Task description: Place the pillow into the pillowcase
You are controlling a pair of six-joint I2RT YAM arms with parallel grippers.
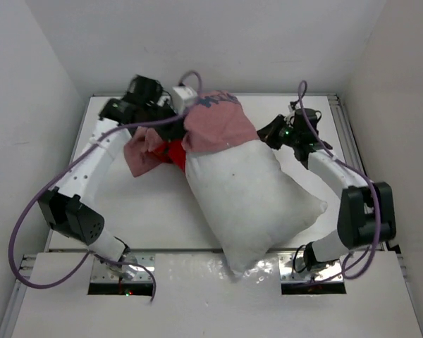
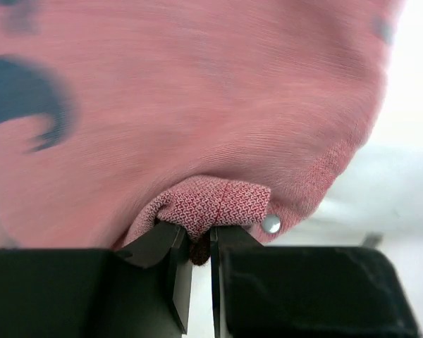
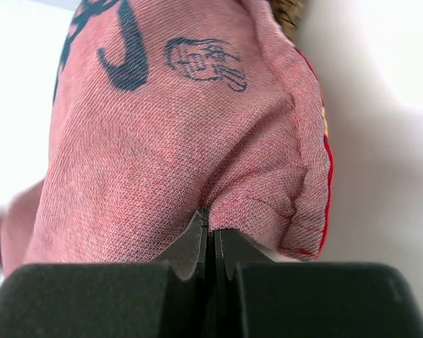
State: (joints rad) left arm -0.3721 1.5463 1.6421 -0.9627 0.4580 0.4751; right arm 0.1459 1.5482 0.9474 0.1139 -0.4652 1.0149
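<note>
My left claw (image 2: 197, 238) is pressed nearly together on a small fold of the pillowcase (image 1: 215, 127), the pink weave bunching up between its fingers. My right claw (image 3: 211, 227) is pinched tight on another fold of that cloth, near a red-stitched edge. From above, the pillow (image 1: 257, 201) lies slantwise on the table (image 1: 162, 211). Its far end is capped by the pillowcase, and its near corner reaches over the table's near edge between my two bases. Only that far end is covered; most of the pillow is bare. The cloth shows mostly its pinkish side with dark print marks. A loose part is heaped to the left of the pillow, with a patch of bright red in it. My claws grip the cloth on opposite sides of the pillow's covered end.
</note>
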